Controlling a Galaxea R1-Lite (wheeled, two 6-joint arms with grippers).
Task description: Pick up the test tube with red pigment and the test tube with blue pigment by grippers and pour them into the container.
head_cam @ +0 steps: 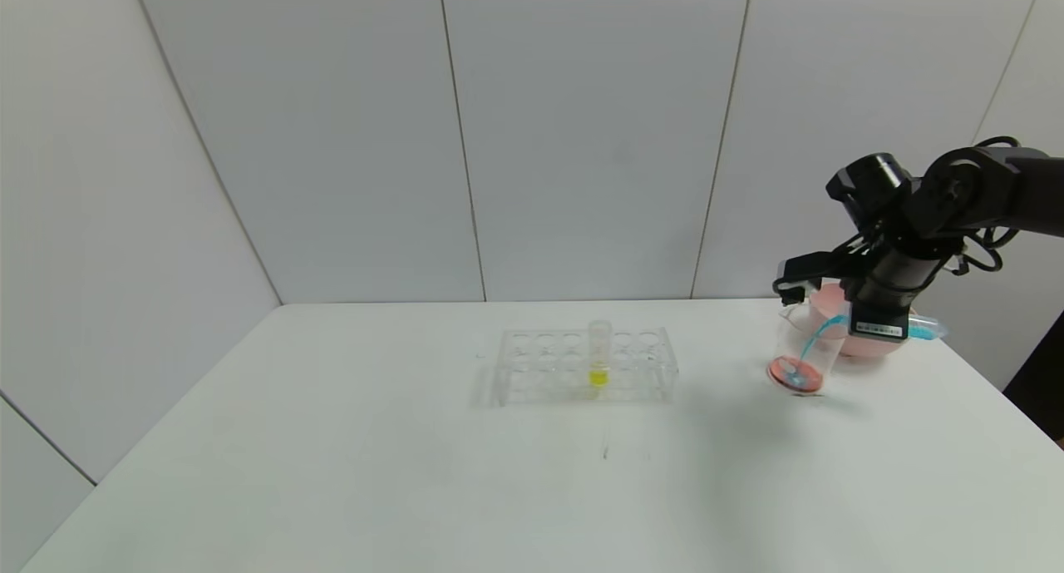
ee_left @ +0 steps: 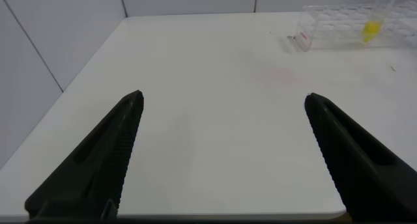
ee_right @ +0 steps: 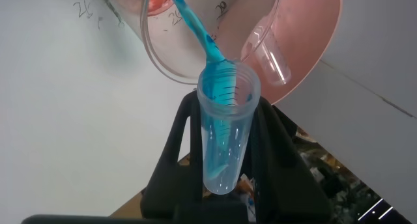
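Observation:
My right gripper (head_cam: 869,323) (ee_right: 225,110) is shut on the test tube with blue pigment (head_cam: 924,330) (ee_right: 225,133). It holds the tube tipped over at the table's far right. A blue stream (head_cam: 819,333) (ee_right: 195,25) runs from the tube's mouth into the container (head_cam: 802,353) (ee_right: 153,51), a clear beaker with red liquid at its bottom. The test tube that held red pigment lies empty in a pink bowl. My left gripper (ee_left: 223,97) hangs open over bare table, with nothing between its fingers; the head view does not show it.
A pink bowl (head_cam: 869,346) (ee_right: 316,42) stands just behind the container, and the clear empty tube (ee_right: 268,51) that held red pigment lies in it. A clear tube rack (head_cam: 582,367) (ee_left: 339,30) at mid-table holds a tube with yellow liquid (head_cam: 599,355) (ee_left: 372,30). The table's right edge is close.

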